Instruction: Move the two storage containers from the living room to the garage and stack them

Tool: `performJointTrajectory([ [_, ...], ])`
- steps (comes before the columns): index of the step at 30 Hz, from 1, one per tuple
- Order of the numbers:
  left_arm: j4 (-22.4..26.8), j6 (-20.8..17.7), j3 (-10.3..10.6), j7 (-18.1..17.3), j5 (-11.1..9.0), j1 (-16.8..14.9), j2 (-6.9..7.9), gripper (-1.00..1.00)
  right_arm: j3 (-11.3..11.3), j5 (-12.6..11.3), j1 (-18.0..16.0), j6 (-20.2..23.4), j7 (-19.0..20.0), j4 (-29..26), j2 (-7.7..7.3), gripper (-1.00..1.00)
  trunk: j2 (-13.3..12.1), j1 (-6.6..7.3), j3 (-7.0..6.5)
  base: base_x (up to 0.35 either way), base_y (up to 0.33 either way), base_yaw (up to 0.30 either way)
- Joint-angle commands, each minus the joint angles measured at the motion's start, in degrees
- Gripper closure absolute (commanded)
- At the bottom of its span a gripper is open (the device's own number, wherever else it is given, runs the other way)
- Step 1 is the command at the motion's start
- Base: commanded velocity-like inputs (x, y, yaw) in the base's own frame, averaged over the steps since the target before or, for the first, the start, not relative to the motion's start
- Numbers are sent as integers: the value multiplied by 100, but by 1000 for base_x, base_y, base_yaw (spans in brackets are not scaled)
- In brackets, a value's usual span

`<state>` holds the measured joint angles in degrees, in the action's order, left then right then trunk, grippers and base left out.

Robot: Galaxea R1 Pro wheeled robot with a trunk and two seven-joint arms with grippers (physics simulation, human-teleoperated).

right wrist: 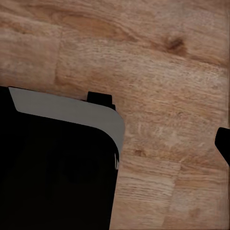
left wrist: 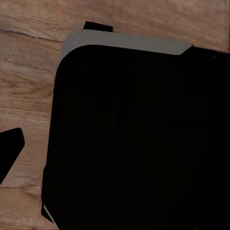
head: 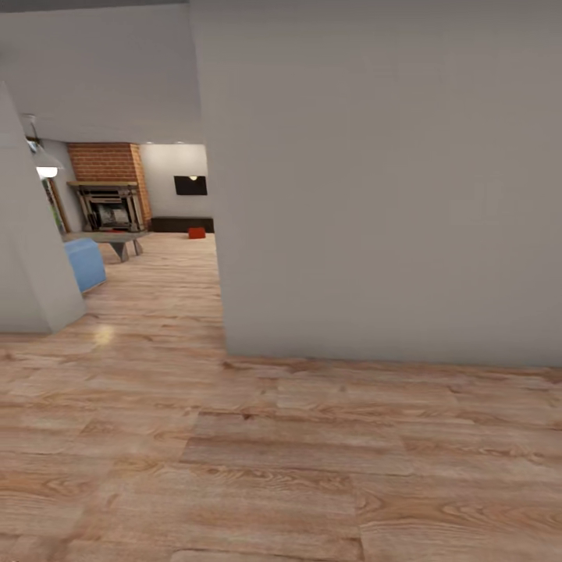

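Light wood plank flooring (head: 257, 460) is seen across the near foreground of the head view, running away through a gap between two plain grey-white walls. A large wall (head: 390, 179) is placed at centre and right, and a slanted wall piece (head: 27, 257) at the left edge. Beyond the gap, the living room is seen: a red brick column (head: 108, 162) with a fireplace (head: 108, 207) below it, a black wall TV (head: 190, 185), a low dark cabinet (head: 181, 224), a grey low table (head: 109, 238), the blue sofa corner (head: 84, 264) and a white pendant lamp (head: 43, 160). One orange-red storage container (head: 197, 232) is seen far off, resting on the planks just before the dark cabinet, below the TV.

In the left wrist view, a black rounded body with a grey edge (left wrist: 134, 139) is shown above wood planks; a similar black body (right wrist: 57, 167) is shown in the right wrist view. Whether either gripper is released or clenched cannot be told.
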<state>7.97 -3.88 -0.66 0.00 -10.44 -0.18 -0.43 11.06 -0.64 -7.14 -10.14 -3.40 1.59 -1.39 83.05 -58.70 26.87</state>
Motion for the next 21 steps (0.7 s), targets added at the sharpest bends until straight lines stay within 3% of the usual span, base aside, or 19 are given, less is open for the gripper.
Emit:
performJointTrajectory([
  [1, 12, -35, -5, 0, -45, 0, -1, -100, 41, -6, -7, -31, -19, 17, 1, -100, 3, -3, 6, 322, 0, 268],
  [21, 12, -34, -5, 0, -41, 1, -9, -100, 47, 0, -5, -58, -20, 17, 2, -100, 3, -3, 6, 322, 0, 270],
])
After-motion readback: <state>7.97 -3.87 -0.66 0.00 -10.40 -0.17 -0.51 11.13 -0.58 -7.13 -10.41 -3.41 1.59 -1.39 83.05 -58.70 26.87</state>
